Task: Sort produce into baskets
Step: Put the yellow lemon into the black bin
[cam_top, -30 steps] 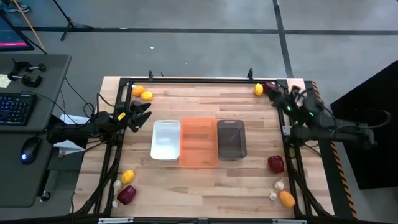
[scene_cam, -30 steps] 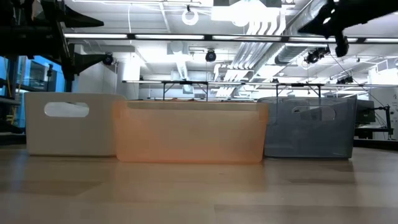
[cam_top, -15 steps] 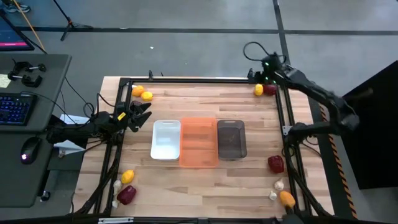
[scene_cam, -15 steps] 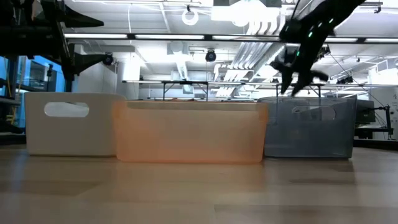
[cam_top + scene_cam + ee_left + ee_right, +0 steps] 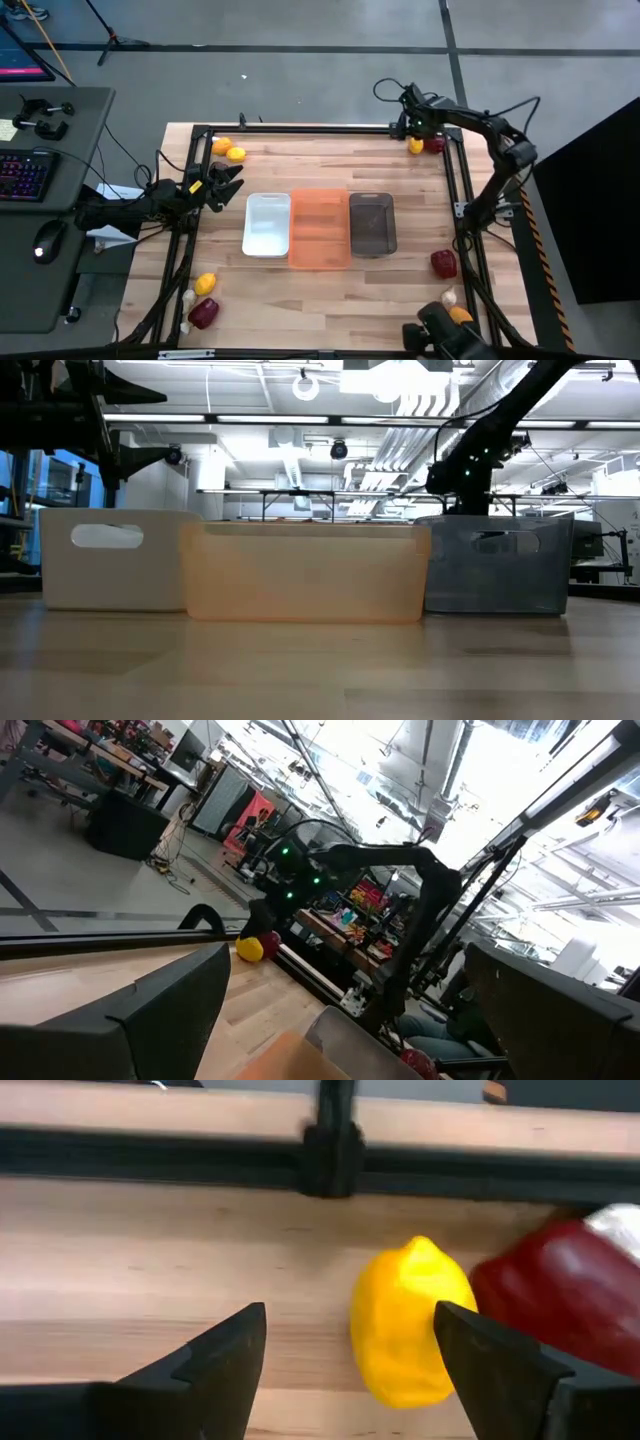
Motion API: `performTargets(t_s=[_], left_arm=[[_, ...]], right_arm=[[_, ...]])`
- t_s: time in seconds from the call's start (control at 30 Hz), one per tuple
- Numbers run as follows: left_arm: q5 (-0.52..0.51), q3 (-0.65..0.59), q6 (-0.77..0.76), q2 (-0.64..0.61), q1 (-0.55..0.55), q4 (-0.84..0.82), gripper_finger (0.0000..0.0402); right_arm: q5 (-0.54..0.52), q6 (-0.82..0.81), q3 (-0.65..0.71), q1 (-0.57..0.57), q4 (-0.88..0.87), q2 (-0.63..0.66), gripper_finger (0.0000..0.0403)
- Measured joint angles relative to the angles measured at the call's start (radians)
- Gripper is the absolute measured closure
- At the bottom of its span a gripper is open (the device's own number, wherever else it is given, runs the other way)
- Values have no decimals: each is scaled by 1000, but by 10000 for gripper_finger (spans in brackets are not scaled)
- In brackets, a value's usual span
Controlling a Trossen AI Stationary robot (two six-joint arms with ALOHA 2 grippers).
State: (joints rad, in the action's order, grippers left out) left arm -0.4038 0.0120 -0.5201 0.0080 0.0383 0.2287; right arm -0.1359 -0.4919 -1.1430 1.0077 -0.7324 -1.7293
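Right gripper (image 5: 350,1380) at the far right corner of the wooden table (image 5: 320,300), fingers spread apart, nothing between them. Target: yellow lemon-like fruit (image 5: 412,1320), lying on the boards just ahead of my fingertips, close to the black frame rail (image 5: 150,1165) at the table's far edge. In my wrist view the lemon sits off-centre, toward one finger (image 5: 500,1360) and not in the middle of the gap. Its long axis runs roughly along my line of approach, pointed tip toward the rail.

A dark red roundish piece of produce (image 5: 560,1295) lies right against the lemon on that same side, touching or nearly so. I judge a sideways shift is needed before closing, or one finger lands on the lemon or wedges between the two.

From above: lemon (image 5: 415,146) and red piece (image 5: 434,144) side by side in that corner, my right arm reaching over them.

Left gripper (image 5: 228,185) waits near the table's left edge, fingers apart, empty, well away; the right arm is plainly the nearer.

White plastic bin (image 5: 267,224), orange bin (image 5: 320,228) and dark translucent grey bin (image 5: 372,223) stand in a row mid-table, all apparently empty.
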Motion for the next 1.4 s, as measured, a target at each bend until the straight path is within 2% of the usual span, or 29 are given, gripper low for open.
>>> performTargets(t_s=[0.17, 0.7, 1.0, 1.2, 1.3, 1.4], left_arm=[[0, 0, 0, 0, 0, 0, 12], [0, 0, 0, 0, 0, 0, 12], [0, 0, 0, 0, 0, 0, 12], [0, 0, 0, 0, 0, 0, 12], [0, 0, 0, 0, 0, 0, 12], [0, 0, 0, 0, 0, 0, 12]], right_arm=[[-82, -2, -3, 0, -22, -20, 123], [-205, 22, -1, 2, -79, -21, 123], [-164, 22, -1, -3, -79, -109, 123], [-146, 31, -3, -21, -57, -116, 125], [-110, 55, -3, -21, -62, -116, 146], [-89, 58, -4, -21, -73, -116, 194]])
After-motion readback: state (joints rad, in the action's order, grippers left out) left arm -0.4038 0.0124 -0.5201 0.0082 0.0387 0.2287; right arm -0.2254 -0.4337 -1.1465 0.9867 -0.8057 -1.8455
